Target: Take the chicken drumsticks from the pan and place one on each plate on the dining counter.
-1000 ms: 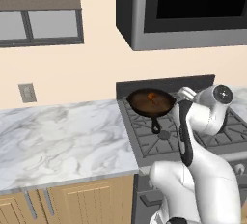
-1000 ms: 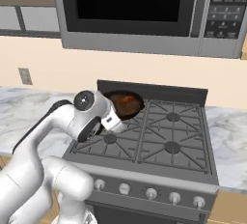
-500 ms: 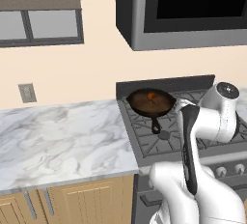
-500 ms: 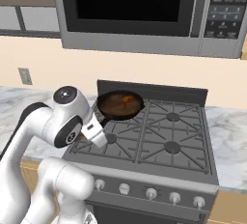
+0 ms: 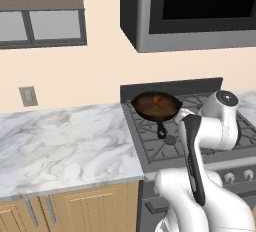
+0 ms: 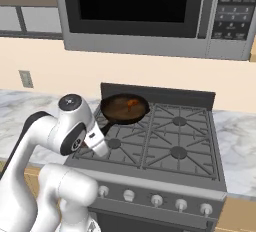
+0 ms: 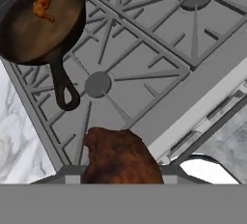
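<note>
Gripper (image 7: 120, 177) pinches a dark brown drumstick (image 7: 118, 158), held above the front left burner (image 7: 98, 84) of the stove (image 7: 193, 59), clear of the pan (image 7: 41, 22). Second drumstick (image 7: 42, 8) sits in the pan on the back left burner. Step looks like carry to a plate: keep the pinch firm, lift clear of the grates, swing slowly toward the counter (image 5: 65, 141) so the meat doesn't slip. Hand view shows the held piece; base views show the pan (image 5: 156, 106) (image 6: 125, 108) under the microwave (image 6: 145, 16)
</note>
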